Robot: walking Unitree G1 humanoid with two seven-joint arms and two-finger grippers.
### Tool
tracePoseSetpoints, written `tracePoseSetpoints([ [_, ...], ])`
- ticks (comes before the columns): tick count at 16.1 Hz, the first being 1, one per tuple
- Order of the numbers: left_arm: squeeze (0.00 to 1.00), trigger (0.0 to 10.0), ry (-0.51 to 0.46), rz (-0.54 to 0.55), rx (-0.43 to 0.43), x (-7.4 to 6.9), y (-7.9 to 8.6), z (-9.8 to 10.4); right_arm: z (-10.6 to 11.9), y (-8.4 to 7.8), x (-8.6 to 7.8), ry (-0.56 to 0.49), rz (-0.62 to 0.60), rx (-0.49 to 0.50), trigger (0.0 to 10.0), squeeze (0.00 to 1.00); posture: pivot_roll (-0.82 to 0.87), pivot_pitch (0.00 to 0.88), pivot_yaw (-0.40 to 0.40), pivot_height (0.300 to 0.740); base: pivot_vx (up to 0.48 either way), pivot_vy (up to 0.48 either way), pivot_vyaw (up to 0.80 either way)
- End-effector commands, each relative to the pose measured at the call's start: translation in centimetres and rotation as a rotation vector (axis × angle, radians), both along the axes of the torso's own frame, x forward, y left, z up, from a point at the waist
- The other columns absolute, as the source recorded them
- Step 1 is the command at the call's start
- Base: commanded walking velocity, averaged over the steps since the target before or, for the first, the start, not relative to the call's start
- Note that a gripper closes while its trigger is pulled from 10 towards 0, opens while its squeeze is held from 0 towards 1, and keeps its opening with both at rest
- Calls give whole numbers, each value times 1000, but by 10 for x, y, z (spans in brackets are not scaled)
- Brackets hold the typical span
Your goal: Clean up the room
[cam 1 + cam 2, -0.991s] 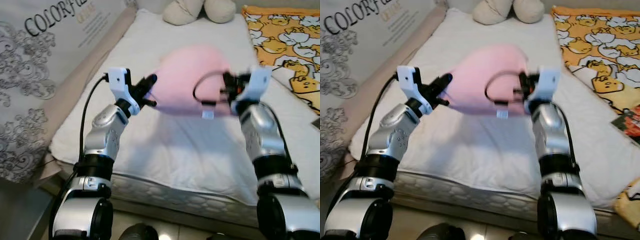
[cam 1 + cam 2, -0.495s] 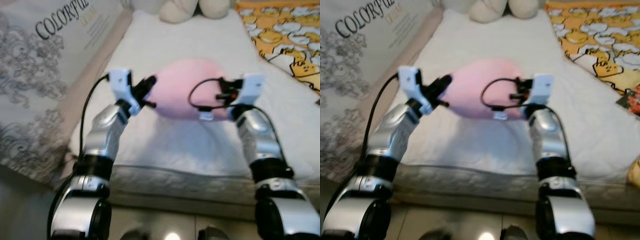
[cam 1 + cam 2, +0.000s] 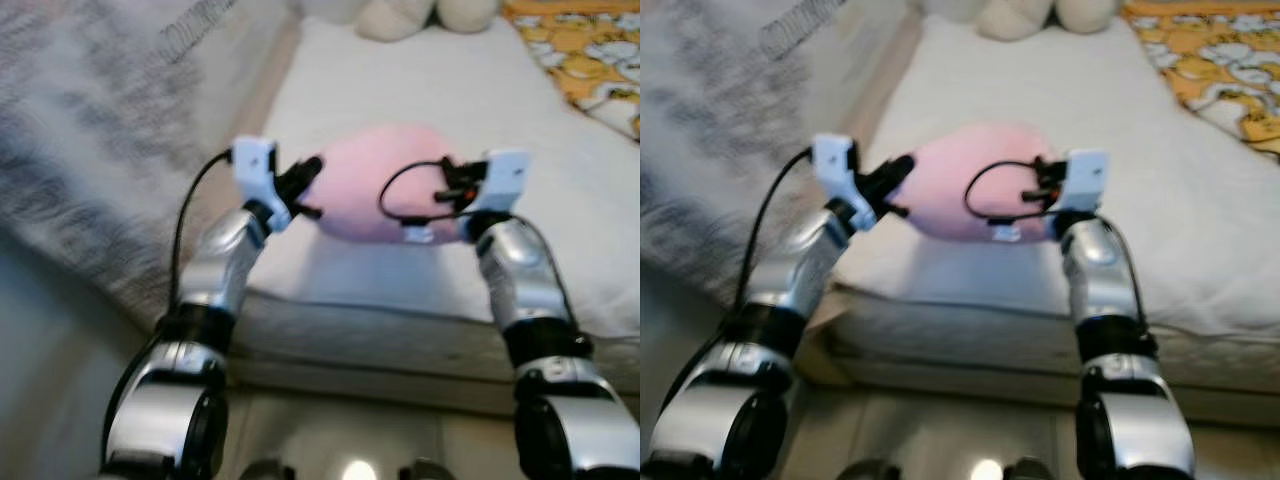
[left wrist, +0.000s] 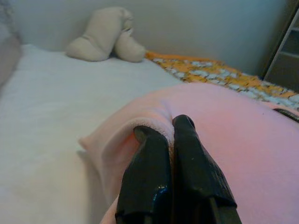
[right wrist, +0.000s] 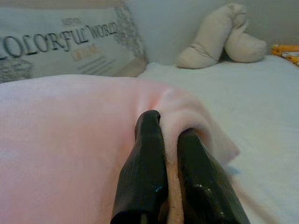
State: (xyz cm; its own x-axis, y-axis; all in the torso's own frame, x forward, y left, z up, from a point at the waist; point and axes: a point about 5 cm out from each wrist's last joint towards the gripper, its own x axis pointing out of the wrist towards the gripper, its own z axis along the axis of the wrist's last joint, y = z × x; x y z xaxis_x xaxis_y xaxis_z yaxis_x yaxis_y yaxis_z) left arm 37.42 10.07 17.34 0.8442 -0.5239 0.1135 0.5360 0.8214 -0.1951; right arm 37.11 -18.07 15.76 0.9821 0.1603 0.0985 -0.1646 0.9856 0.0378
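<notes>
a soft, light pink pillow point(image 3: 385, 190) is held above the bed point(image 3: 420, 90), pinched at opposite edges by the left gripper point(image 4: 163, 135) and right gripper point(image 5: 170, 128); it would likely sag and slip unless gripped by its folded hems

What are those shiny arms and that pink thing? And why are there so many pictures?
That is a house robot with two silver arms. Two pictures come from cameras in its head, looking down at a bed. The other two come from small cameras on its wrists. Each arm ends in two black fingers. The left gripper and the right gripper each pinch an edge of a pink pillow, holding it between them over the white bed. A cream soft toy and a yellow patterned cloth lie farther back.
</notes>
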Motion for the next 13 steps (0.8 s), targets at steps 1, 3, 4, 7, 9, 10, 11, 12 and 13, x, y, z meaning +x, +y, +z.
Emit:
tracePoseSetpoints([
  [1,0,0,-29,58,26,4,11,6,10,15,3,-49,37,-2,0,0,-119,0,120,740,0,480,0],
  [3,0,0,-21,90,65,6,11,3,9,16,3,-50,38,-7,0,0,-121,0,124,740,0,0,0],
  [4,0,0,-35,92,65,5,11,3,8,16,3,-48,37,-8,0,0,-120,0,124,740,0,0,0],
  [7,0,0,-83,100,73,4,9,5,10,16,2,-67,32,-29,0,0,-115,0,123,740,303,0,0],
  [9,0,0,-91,104,65,4,8,6,13,15,4,-73,30,-36,0,0,-113,0,122,740,480,0,0],
  [10,0,0,-93,108,60,4,8,6,14,14,5,-77,27,-42,0,0,-112,0,122,740,480,0,0],
  [11,0,0,-95,109,56,3,7,5,17,11,6,-83,22,-48,0,0,-111,0,122,740,480,0,0],
  [12,0,0,-96,106,55,3,6,5,19,9,7,-89,16,-53,0,0,-111,0,122,740,480,0,0],
  [13,0,0,-97,105,56,3,4,5,21,6,9,-94,10,-57,0,0,-111,0,122,740,480,0,0],
])
